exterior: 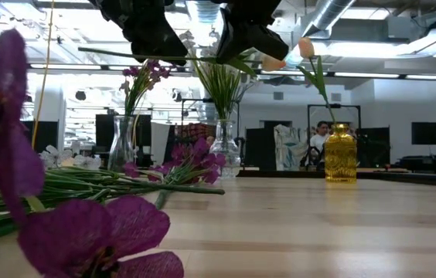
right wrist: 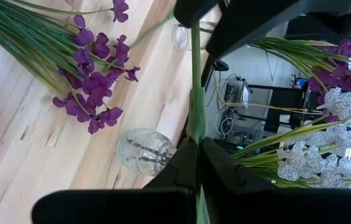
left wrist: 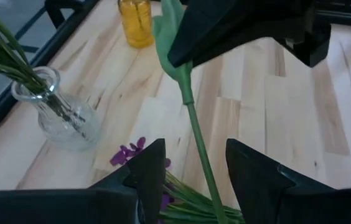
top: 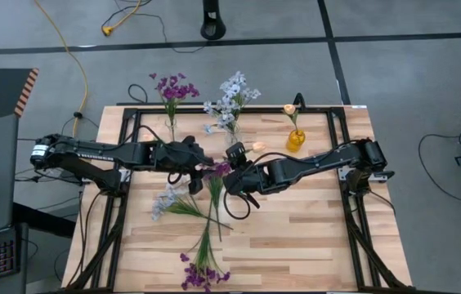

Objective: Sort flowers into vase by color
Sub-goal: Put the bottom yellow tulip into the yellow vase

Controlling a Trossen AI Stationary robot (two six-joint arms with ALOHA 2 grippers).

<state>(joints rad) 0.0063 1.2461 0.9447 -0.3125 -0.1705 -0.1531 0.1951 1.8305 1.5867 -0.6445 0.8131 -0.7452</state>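
My right gripper is above the table's middle, shut on a green-stemmed peach-bud flower. The stem runs about level, high over the table, toward my left gripper. That gripper is open, and in the left wrist view its fingers stand on either side of the stem without touching it. Along the far edge stand a clear vase of purple flowers, a clear vase of blue-white flowers and a yellow vase with one peach bud. My right gripper pinches the peach flower's stem between its two fingers at a thicker green joint. The stem runs on past the fingertips toward my left gripper. The flower is lifted clear of the table and lies about level, with its bud on the yellow vase's side.
Loose flowers lie on the table below and nearer than the grippers: a blue-white sprig, purple sprigs near the front edge, and crossed green stems. Bare wood lies to the right. A person sits in the room beyond.
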